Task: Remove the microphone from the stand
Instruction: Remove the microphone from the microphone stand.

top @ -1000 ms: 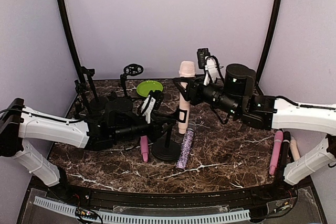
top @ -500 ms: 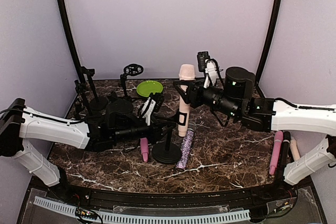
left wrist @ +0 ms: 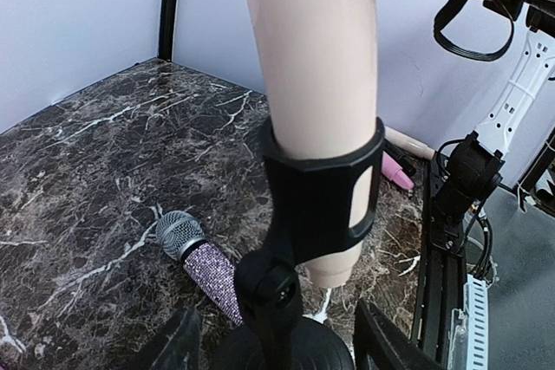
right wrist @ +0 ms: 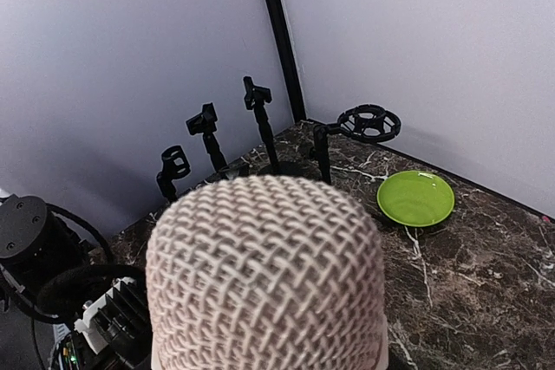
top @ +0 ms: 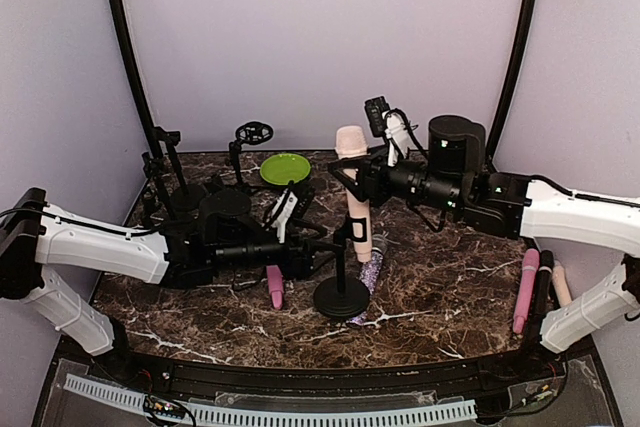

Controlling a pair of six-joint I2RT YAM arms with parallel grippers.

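The peach microphone [top: 352, 187] stands in the black clip [top: 358, 233] of a black stand with a round base [top: 341, 299]. In the left wrist view its body [left wrist: 312, 49] passes through the clip [left wrist: 321, 188] and its lower end sticks out just below. My right gripper [top: 352, 175] is shut on the microphone just under its mesh head [right wrist: 269, 275], which hides the fingers in the right wrist view. My left gripper [top: 318, 250] is open, with one finger [left wrist: 178, 348] on each side of the stand's pole [left wrist: 277, 301].
A purple glitter microphone [top: 372, 269] lies behind the stand base, also in the left wrist view [left wrist: 204, 257]. A pink microphone [top: 274, 285] lies to the left and another [top: 525, 292] to the far right. A green plate [top: 285, 167] and several empty stands [top: 165, 162] are at the back left.
The stand base has slid right and toward the front. The microphone has tilted and gone with it, still in my right gripper. My left gripper has hardly moved.
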